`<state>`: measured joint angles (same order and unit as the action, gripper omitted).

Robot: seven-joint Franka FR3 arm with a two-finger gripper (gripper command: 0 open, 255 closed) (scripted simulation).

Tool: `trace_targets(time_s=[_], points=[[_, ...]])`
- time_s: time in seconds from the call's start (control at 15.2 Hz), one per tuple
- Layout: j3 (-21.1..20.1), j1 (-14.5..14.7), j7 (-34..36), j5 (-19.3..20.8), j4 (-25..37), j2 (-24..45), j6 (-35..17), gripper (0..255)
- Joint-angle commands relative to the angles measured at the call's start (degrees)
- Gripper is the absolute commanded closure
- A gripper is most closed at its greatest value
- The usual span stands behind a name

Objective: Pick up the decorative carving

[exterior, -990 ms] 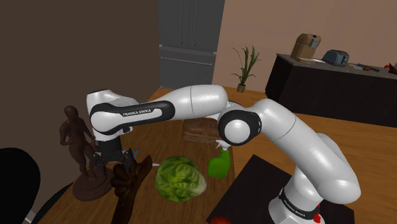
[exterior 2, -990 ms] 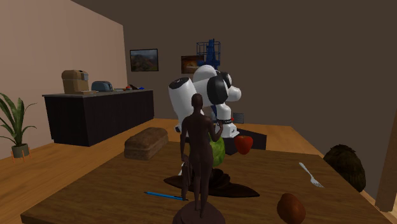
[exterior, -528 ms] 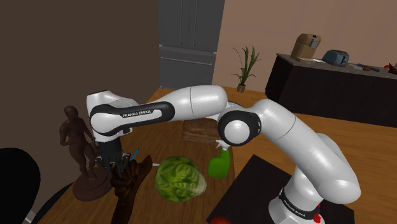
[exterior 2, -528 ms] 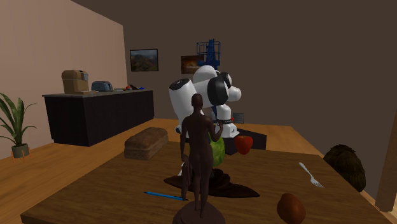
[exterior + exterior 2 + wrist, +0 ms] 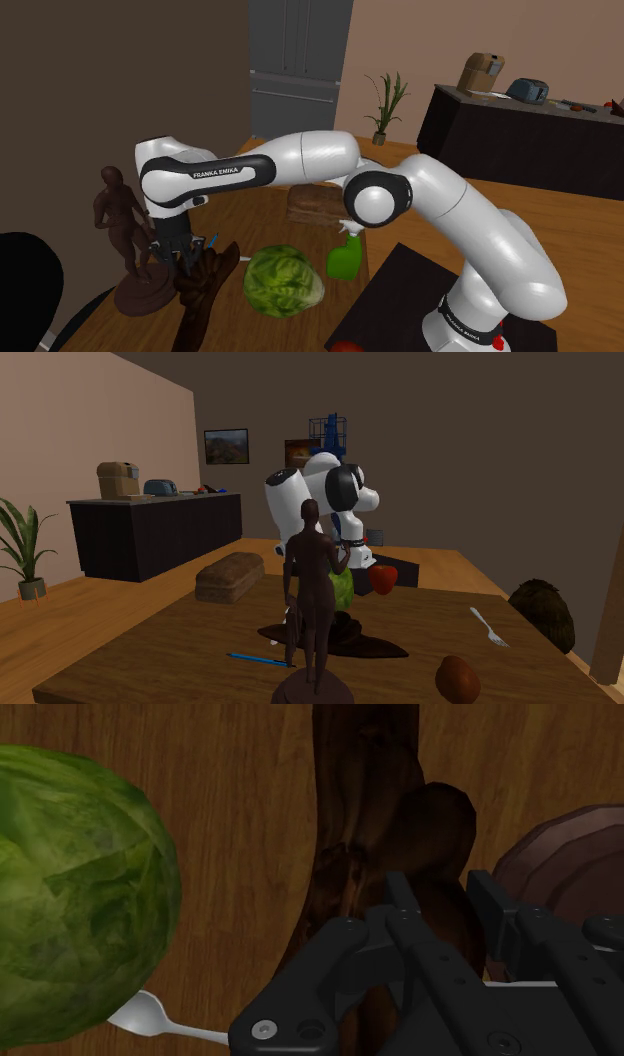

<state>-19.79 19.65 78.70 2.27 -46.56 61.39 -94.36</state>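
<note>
The decorative carving (image 5: 365, 794) is a long dark brown piece lying flat on the wooden table (image 5: 240, 794), with a rounded lobe on one side. My gripper (image 5: 447, 904) points down at it, and its black fingers (image 5: 405, 909) clasp that lobe. In the shoulder view the gripper (image 5: 180, 256) sits low at the left, over the carving (image 5: 200, 295), which runs to the picture's lower edge. In the second exterior view the carving (image 5: 360, 644) lies as a dark flat shape behind the statue.
A dark brown statue of a standing figure (image 5: 122, 225) on a round base stands close beside the gripper. A green lettuce (image 5: 283, 282) lies on the other side, with a white spoon (image 5: 150, 1016) under it. A bread loaf (image 5: 229, 576), blue pen (image 5: 258, 659) and fork (image 5: 487, 626) lie around.
The fingers have gone from open to shut on the carving's lobe. The hand has barely moved, and the carving still lies on the table.
</note>
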Motion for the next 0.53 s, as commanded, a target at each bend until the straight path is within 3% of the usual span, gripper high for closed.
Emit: trace_targets(time_s=[0.0, 0.46], points=[[-0.05, 0.25, 0.2, -0.03, 1.64, -0.02, 1.52, 255], [-0.18, 0.98, 0.82, -0.12, 6.83, -0.23, 6.72, 255]])
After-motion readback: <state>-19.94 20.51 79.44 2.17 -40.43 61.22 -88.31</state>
